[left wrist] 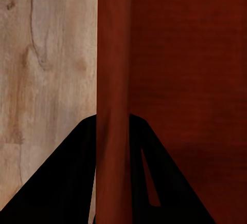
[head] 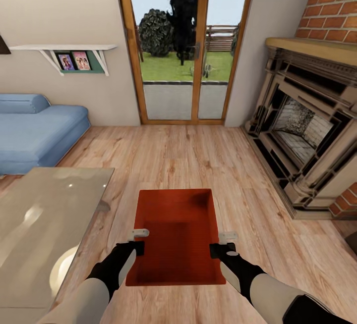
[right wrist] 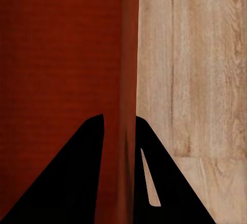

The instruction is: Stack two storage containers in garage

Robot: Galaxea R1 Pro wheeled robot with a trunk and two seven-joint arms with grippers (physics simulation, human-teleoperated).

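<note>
You are holding one storage container (head: 176,237) between both arms, in front of the robot and above the light wood-plank floor (head: 198,160) of the living room. The left gripper (head: 139,241) is clamping the container's left long wall, and the right gripper (head: 222,243) is around the right long wall (each at about the middle of the wall's length). In the left wrist view the orange-red wall (left wrist: 113,106) is running straight between the two dark fingers (left wrist: 62,183), which are closed against it, with the inside of the box on one side and the planks (left wrist: 46,70) on the other. The right wrist view is showing the thin wall (right wrist: 128,80) sitting between the dark fingers (right wrist: 67,183), with a gap between the left finger and the wall.

The container is open on top, and it is looking level in the head view. On the robot's left a glass-topped table (head: 44,215) is standing near the container but apart from it, and a blue sofa (head: 37,133) is behind the table. Ahead you are facing the wood-framed glass doors (head: 186,46), and on the right the fireplace (head: 310,126) with red brick (head: 334,2) above it.
</note>
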